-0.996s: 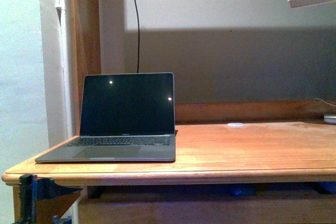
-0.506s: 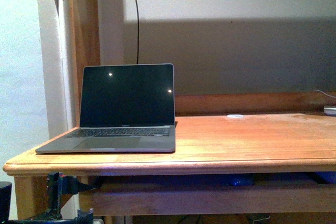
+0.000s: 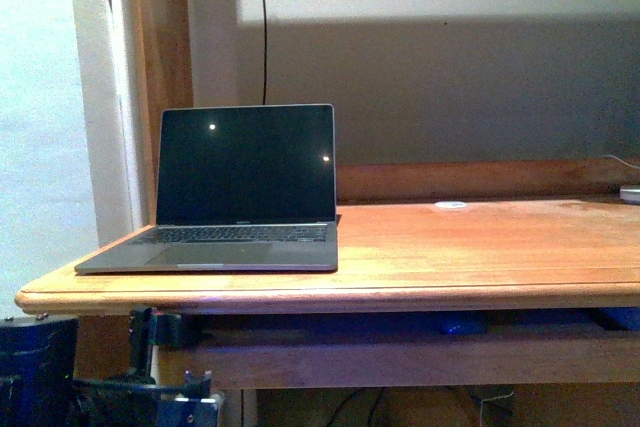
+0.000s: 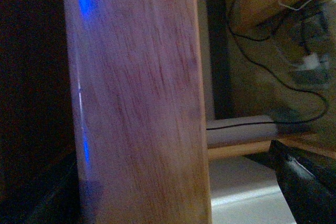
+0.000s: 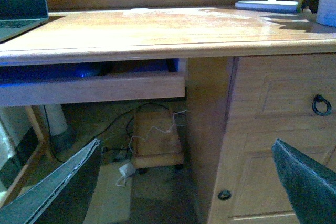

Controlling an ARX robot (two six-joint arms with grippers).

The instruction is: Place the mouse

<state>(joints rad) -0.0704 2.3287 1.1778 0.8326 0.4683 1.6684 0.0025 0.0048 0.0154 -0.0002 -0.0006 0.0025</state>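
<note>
No dark grey mouse shows in any view; it is hidden or out of view. My left gripper (image 4: 178, 192) is open and empty, low beside the desk. Both dark fingers show, one on each side of a wooden board (image 4: 136, 98). Dark parts of the left arm (image 3: 150, 357) show under the desk's left front corner in the front view. My right gripper (image 5: 184, 182) is open and empty, below the desk's front edge. It faces the gap under the desk and the drawer cabinet (image 5: 278, 129).
An open laptop (image 3: 245, 182) sits at the left of the wooden desk (image 3: 480, 257); a flat white disc (image 3: 450, 205) lies at the back. A shallow tray (image 5: 94, 90) under the desktop glows blue. Cables and a wooden box (image 5: 157, 140) are on the floor. A lamp base (image 5: 265, 4) stands at the back right.
The front view has sunk: the desk and laptop sit higher in frame and more of the space under the desk shows. Left arm parts have come further into view at the bottom left.
</note>
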